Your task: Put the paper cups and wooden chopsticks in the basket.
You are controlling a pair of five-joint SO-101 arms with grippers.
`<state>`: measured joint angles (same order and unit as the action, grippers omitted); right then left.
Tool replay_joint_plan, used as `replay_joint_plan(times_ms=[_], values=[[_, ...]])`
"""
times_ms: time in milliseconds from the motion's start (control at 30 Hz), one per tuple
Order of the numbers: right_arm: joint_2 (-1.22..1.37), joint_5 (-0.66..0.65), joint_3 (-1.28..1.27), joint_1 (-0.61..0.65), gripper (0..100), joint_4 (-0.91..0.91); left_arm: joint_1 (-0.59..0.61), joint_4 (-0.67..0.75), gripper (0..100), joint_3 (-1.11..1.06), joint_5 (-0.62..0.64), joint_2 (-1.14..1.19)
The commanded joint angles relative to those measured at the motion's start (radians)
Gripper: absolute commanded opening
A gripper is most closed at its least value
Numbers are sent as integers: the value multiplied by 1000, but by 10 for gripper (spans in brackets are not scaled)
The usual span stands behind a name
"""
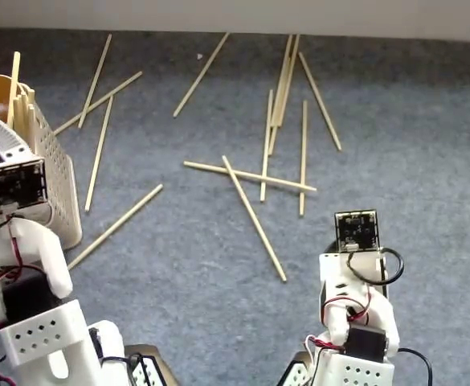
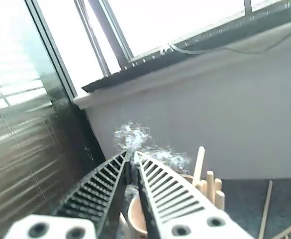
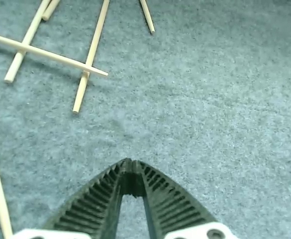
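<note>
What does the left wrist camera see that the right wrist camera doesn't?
Left wrist view, not the right: a big window, a white wall, and chopsticks standing upright just beyond the left hand. Right wrist view, not the left: crossed chopsticks lying flat ahead of the right hand. Both: a shut hand up front, wooden chopsticks, and grey carpet.

We find bare carpet [image 1: 435, 145] open on the far right, while crossed chopsticks [image 1: 251, 177] clutter the middle and the tall basket [image 1: 58, 169] blocks the left edge.
</note>
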<state>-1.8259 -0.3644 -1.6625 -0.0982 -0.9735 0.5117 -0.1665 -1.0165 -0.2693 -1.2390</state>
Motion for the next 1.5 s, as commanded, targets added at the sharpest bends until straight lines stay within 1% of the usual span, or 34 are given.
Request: replay_joint_plan(times_ms=[0, 100, 200, 267, 333, 500, 533, 567, 600, 667, 700, 767, 833, 933, 1067, 1167, 1233, 1400, 1467], values=[[-7, 3, -110, 8, 10, 16, -8, 20, 6, 108, -9, -4], [-7, 3, -110, 8, 10, 16, -8, 5, 13, 116, -8, -4], [-7, 3, -110, 8, 10, 16, -8, -180, 63, 131, -8, -30], [-7, 3, -110, 8, 10, 16, 10, -333, 84, 136, -8, -99], [-7, 3, -110, 8, 10, 16, 70, -522, 84, 136, -8, -205], [-7, 3, -110, 8, 10, 18, 228, -1054, 84, 142, -18, -607], [-7, 3, -110, 8, 10, 18, 245, -1149, 84, 162, -52, -630], [-7, 3, -110, 8, 10, 18, 243, -1220, 84, 173, -97, -599], [-7, 3, -110, 8, 10, 18, 232, -1261, 84, 168, -130, -555], [-7, 3, -110, 8, 10, 18, 196, -1267, 84, 137, -137, -475], [-7, 3, -110, 8, 10, 18, 183, -1238, 84, 110, -137, -440], [-7, 3, -110, 8, 10, 16, 186, -1149, 84, 39, -135, -397], [-7, 3, -110, 8, 10, 16, 225, -1042, 84, -28, -129, -361], [-7, 3, -110, 8, 10, 16, 288, -893, 84, -107, -66, -321], [-7, 3, -110, 8, 10, 16, 300, -798, 84, -222, -71, -263], [-7, 3, -110, 8, 10, 16, 269, -720, 84, -305, -71, -231], [-7, 3, -111, 8, 10, 16, 255, -695, 84, -317, -71, -222], [-7, 3, -111, 8, 10, 16, 259, -695, 84, -280, -86, -213], [-7, 3, -111, 8, 10, 16, 292, -695, 84, -277, -117, -220]])
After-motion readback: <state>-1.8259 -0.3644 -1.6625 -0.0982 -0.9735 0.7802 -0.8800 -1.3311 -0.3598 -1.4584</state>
